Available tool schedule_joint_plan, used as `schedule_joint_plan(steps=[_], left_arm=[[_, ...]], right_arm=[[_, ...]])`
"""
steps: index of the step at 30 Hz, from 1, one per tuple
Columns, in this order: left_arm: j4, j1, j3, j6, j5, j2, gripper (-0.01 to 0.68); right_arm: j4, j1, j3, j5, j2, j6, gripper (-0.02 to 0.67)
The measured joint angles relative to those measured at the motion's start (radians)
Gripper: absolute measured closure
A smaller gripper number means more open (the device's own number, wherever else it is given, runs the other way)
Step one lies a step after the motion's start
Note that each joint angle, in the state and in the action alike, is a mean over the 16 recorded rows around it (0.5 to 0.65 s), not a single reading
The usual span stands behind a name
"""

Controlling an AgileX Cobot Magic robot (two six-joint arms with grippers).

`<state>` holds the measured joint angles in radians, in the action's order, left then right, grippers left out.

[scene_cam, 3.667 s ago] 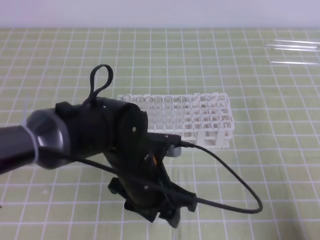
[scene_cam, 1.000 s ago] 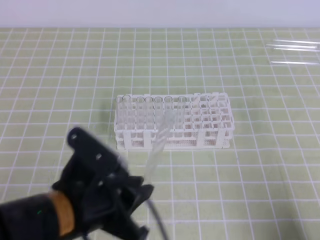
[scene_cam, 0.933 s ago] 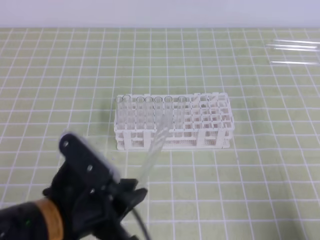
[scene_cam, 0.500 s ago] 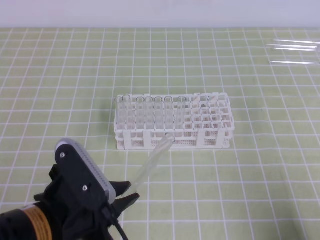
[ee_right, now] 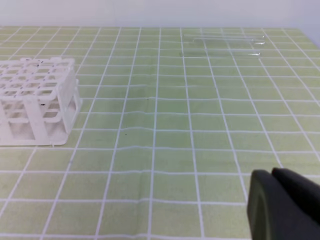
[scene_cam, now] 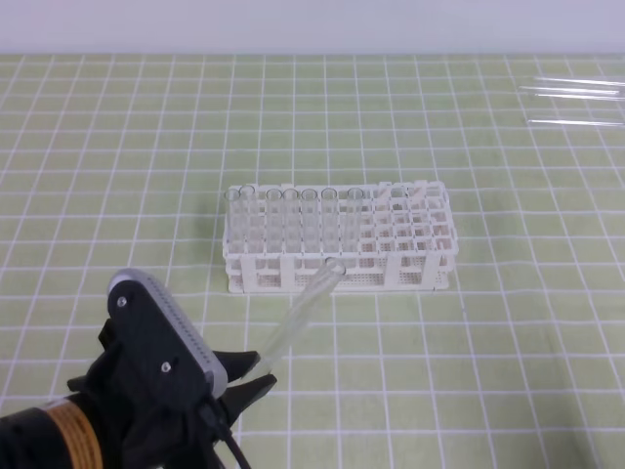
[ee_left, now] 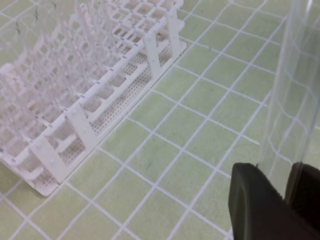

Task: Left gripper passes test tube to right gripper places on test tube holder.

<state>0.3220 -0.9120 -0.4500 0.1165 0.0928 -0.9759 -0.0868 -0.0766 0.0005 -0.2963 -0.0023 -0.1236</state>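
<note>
Currently the left gripper [scene_cam: 256,374] clamps the test tube [scene_cam: 299,313] near the table's front edge; the closed, empty right gripper [ee_right: 272,176] must approach for handover.

The tube [scene_cam: 298,315] was clear, glossy glass, smooth enough to show the grid through it. The rack [scene_cam: 402,266] looked like white matt plastic, its base finely perforated. The left gripper [scene_cam: 256,374] had matt black plastic fingers [ee_left: 257,207], a grey plate [scene_cam: 168,318] with screws and a tan-orange band [scene_cam: 73,438]. The mat [scene_cam: 508,322] was dull green, smooth, with white lines.
</note>
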Motion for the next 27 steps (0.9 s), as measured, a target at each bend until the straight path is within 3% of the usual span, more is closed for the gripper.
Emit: schedule_joint_plan(steps=[3,7,19,27], left_arm=[[-0.001,0.0,0.0,0.0,-0.003,-0.001,0.616],[-0.002,0.0,0.0,0.001,-0.009,-0.001,0.626],[-0.004,0.0,0.001,0.003,-0.093,-0.067,0.648],[-0.005,0.0,0.0,0.003,-0.214,-0.163,0.643]], right_arm=[[0.021,0.0,0.0,0.021,0.0,-0.007,0.666],[0.155,0.0,0.0,0.077,0.0,-0.027,0.666],[0.837,0.0,0.0,0.266,0.0,-0.082,0.666],[0.96,0.0,-0.001,0.252,0.0,-0.072,0.666]])
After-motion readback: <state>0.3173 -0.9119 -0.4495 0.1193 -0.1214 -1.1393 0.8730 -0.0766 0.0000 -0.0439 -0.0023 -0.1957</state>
